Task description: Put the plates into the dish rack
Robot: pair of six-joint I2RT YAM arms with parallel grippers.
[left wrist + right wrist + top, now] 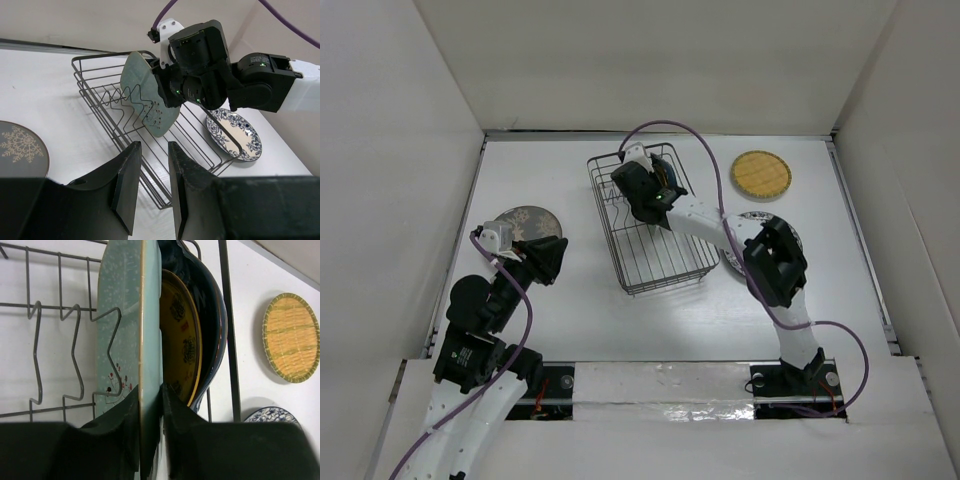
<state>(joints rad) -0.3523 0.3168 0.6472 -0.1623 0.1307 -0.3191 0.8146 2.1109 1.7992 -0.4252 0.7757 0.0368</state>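
Note:
The dish rack stands mid-table. My right gripper is inside its far end, shut on the edge of the pale green rectangular plate, which stands upright between the tines. Behind it in the rack stand a yellow round plate and the dark blue plate. The grey floral plate lies flat left of the rack. My left gripper is open and empty, hovering beside that plate. The other yellow plate and the patterned plate lie right of the rack.
White walls enclose the table on three sides. My right arm crosses over the patterned plate. The rack's near tines hold nothing.

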